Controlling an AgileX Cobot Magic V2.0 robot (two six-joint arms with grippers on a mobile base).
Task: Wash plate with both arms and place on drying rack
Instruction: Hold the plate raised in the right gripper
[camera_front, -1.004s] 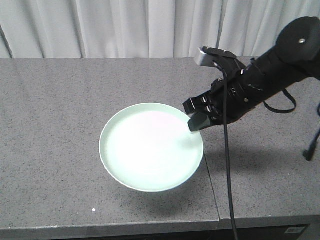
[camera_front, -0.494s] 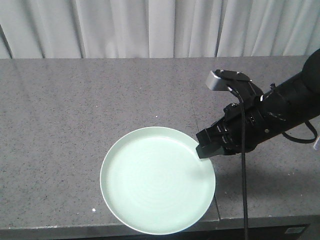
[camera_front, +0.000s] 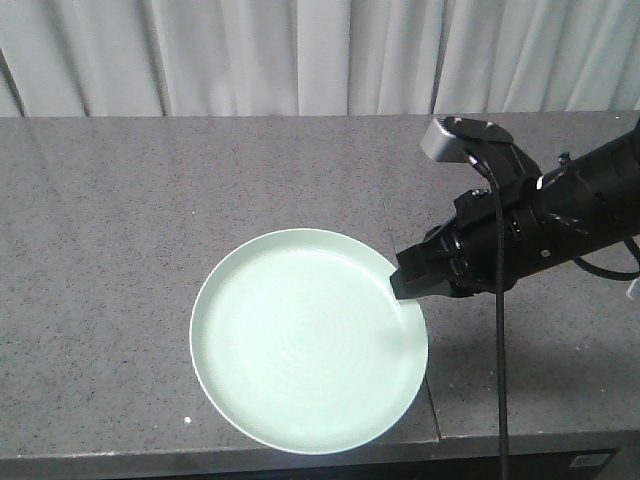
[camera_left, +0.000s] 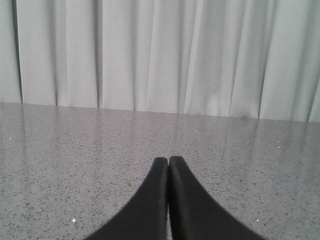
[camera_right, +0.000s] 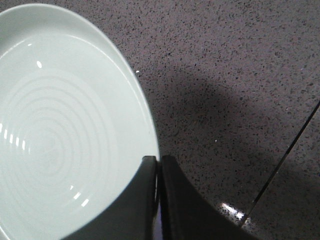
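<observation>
- Over the front part of the grey counter, the plate hangs by its right rim from the right pincer. The shadow thrown beside it tells me the plate is lifted clear, not resting.
- I judge it is gripped at the very edge so the face stays open for my other arm to scrub.
- Right pincer: drawn narrow, its two fingers pinching the plate's rim between them, one on the inner face and one outside, as my right wrist view shows.
- Left pincer: tips pressed together with nothing between them, pointing across the counter toward the curtain.
</observation>
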